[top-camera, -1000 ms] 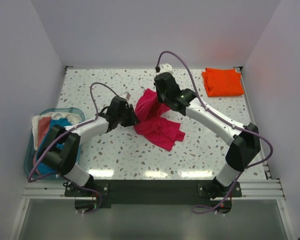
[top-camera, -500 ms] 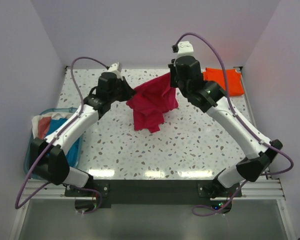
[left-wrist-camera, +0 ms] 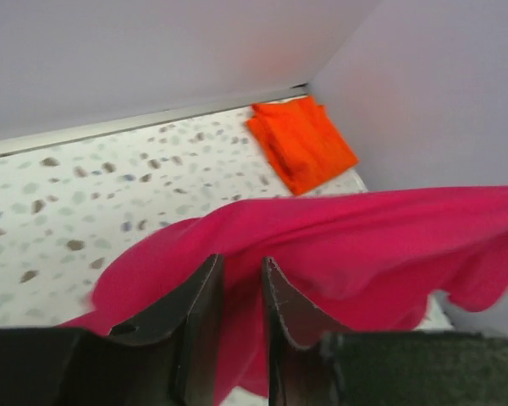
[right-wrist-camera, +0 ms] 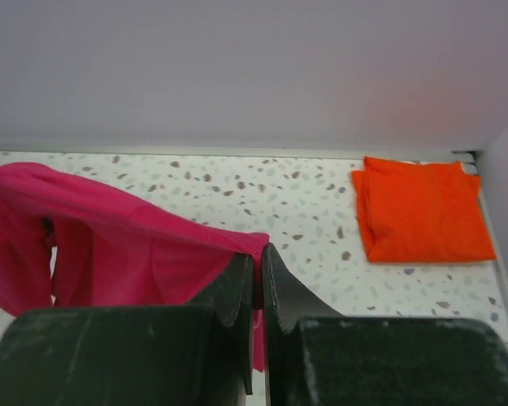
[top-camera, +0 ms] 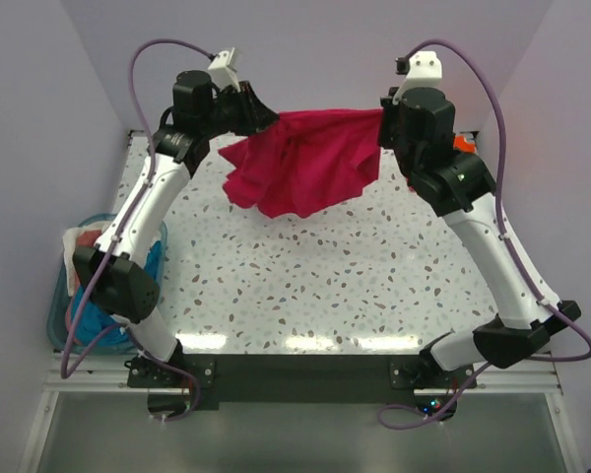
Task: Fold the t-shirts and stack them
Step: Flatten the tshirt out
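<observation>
The white tabletop (top-camera: 305, 286), flecked with grey and brown, sits in a booth of plain pale lilac walls (top-camera: 315, 59). At its left edge, a blue bin (top-camera: 54, 305) holds mixed cloths. The orange t-shirt (right-wrist-camera: 423, 207) lies folded flat in the far right corner.

The magenta t-shirt (top-camera: 305, 163) hangs in the air over the far half of the tabletop, stretched between the two claws. The left claw (left-wrist-camera: 240, 266) is nearly closed, with pink cloth pinched between its fingers. The right claw (right-wrist-camera: 256, 258) is pressed tight on the shirt's other upper edge.

Half a second earlier the claws were lower and closer together, and the shirt drooped between them in a narrow bunch. Now both arms are raised and spread towards the far corners, and the cloth is pulled wide. The orange t-shirt has not moved.
</observation>
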Action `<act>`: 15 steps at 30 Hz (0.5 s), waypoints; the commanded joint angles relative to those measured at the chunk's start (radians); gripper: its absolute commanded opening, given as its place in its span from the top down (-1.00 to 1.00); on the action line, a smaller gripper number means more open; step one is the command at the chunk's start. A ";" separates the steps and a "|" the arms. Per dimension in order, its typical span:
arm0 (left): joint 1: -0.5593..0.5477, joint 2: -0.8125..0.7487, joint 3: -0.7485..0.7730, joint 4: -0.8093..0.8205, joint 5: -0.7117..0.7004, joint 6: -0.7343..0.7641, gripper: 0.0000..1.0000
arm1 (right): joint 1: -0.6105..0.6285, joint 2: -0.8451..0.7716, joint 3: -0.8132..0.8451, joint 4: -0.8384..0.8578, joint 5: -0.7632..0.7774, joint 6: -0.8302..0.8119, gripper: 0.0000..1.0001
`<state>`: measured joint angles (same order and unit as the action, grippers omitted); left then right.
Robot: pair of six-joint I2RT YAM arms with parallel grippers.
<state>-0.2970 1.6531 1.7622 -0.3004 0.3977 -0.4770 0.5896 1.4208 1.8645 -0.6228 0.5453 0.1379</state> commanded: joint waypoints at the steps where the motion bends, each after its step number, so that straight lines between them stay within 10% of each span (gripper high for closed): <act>1: 0.076 0.118 0.078 -0.176 -0.108 0.046 0.35 | -0.137 -0.007 0.081 -0.043 0.127 -0.015 1.00; 5: 0.085 0.157 0.059 -0.229 -0.232 -0.005 -0.12 | -0.157 0.026 0.096 -0.072 0.096 -0.001 1.00; 15: -0.178 0.040 -0.570 0.180 -0.277 -0.032 -0.22 | -0.160 0.072 0.042 -0.068 0.087 0.009 1.00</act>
<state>-0.3843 1.7401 1.2800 -0.3252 0.1150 -0.4942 0.4278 1.4910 1.9022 -0.7124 0.6128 0.1413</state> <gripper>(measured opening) 0.604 0.029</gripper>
